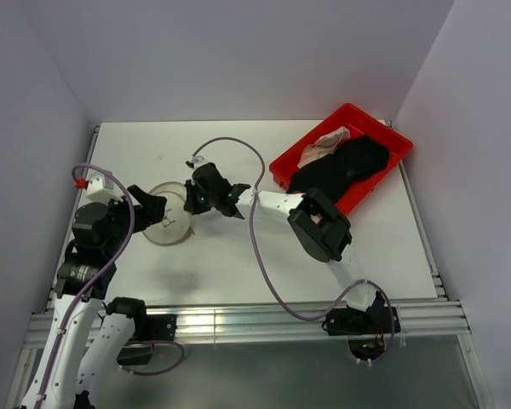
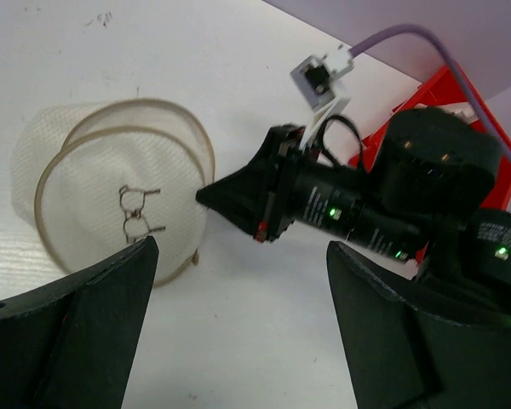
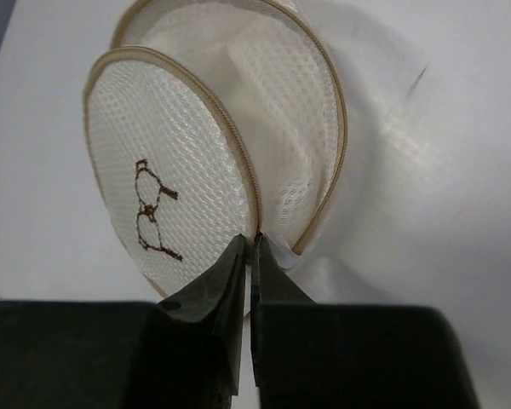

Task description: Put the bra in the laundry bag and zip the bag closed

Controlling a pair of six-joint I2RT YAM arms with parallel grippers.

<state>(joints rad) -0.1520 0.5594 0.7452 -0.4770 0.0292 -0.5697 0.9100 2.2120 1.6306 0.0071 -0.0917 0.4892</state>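
Where the two arms reach over the white surface (image 1: pixel 238 273), the right arm stretches leftwards across the middle and the left arm stays bent over its own near-left side. A red plastic tray (image 1: pixel 381 124) sits at an angle in the far right corner. It holds a black garment (image 1: pixel 341 166) and, touching that on its far side, a pale pink garment (image 1: pixel 324 146). Which of the two is the bra cannot be told.

The laundry bag (image 1: pixel 169 226) rests on the surface at the left, well apart from the tray and between the two grippers. It is white see-through mesh with a tan rim. Its round lid (image 3: pixel 162 196) stands partly open, lifted away from the body on one side and joined to it at the side nearest the right arm.

The left gripper (image 2: pixel 238 281) is just beside the bag, its fingers (image 2: pixel 94 324) wide apart and holding nothing. The right gripper (image 3: pixel 249 256) points at the bag from the other side. Its fingers are pressed together with their tips against the rim where lid and body meet. Whether anything is pinched between them cannot be told.

A small dark brown squiggle mark (image 3: pixel 152 209) shows on the lid's face.
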